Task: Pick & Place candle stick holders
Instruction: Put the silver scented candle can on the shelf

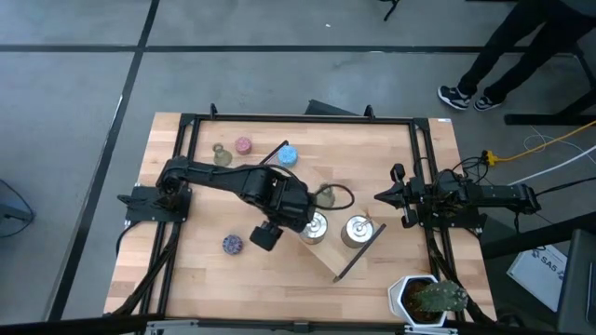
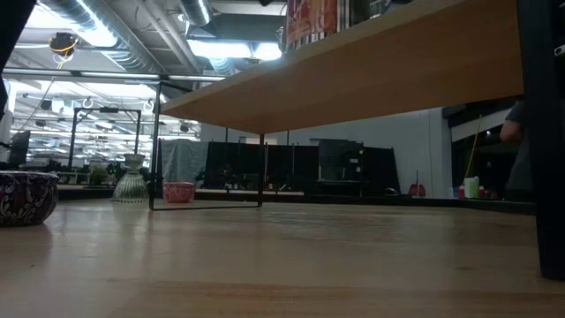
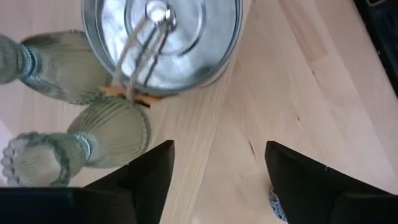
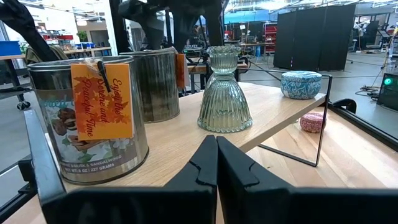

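Two ribbed olive-green candle stick holders (image 3: 93,134)

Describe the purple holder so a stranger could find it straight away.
Start at the wooden table, seen from above, and go to its near left part, clear of the raised wooden tray. The purple holder sits there alone, low and round with a pale pattern, away from the other holders.
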Robot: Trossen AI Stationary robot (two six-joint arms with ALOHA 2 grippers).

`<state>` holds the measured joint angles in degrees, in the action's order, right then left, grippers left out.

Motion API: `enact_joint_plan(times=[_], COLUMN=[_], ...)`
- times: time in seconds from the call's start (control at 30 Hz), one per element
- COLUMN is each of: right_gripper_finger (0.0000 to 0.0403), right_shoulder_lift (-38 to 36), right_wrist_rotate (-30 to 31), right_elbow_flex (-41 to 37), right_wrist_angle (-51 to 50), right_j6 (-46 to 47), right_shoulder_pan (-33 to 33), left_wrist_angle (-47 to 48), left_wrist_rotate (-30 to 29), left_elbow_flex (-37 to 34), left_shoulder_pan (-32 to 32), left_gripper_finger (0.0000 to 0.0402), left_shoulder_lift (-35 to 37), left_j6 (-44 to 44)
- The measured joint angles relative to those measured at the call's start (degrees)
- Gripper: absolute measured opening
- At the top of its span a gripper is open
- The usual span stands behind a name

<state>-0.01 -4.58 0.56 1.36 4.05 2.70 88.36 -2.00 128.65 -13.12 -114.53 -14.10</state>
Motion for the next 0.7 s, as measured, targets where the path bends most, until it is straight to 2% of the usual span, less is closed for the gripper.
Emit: enact_joint_plan(times=[0.33,0.47,0.7], right_gripper_finger=[0.0001,0.0001,0.0001], right_shoulder_lift=[0.00,0.00,0.00], right_wrist_rotate=[0.00,0.00,0.00], right_elbow_flex=[0.00,0.00,0.00], right_wrist_angle=[-0.02,-0.01,0.00], right_j6=[0.00,0.00,0.00], right_shoulder_pan=[0.02,0.02,0.02], left_wrist_angle=[-0.83,-3.66,-15.01], left_wrist_rotate=[0.06,0.12,0.33], left_elbow_flex=[-6.22,-12.61,-25.83], left_shoulder_pan=[0.08,-0.03,-0.01], left_gripper_finger=[0.0183,0.0155,0.0110], left_shoulder_lift=[5.51,10.02,18.55], left_j6=[-0.05,0.01,-0.01])
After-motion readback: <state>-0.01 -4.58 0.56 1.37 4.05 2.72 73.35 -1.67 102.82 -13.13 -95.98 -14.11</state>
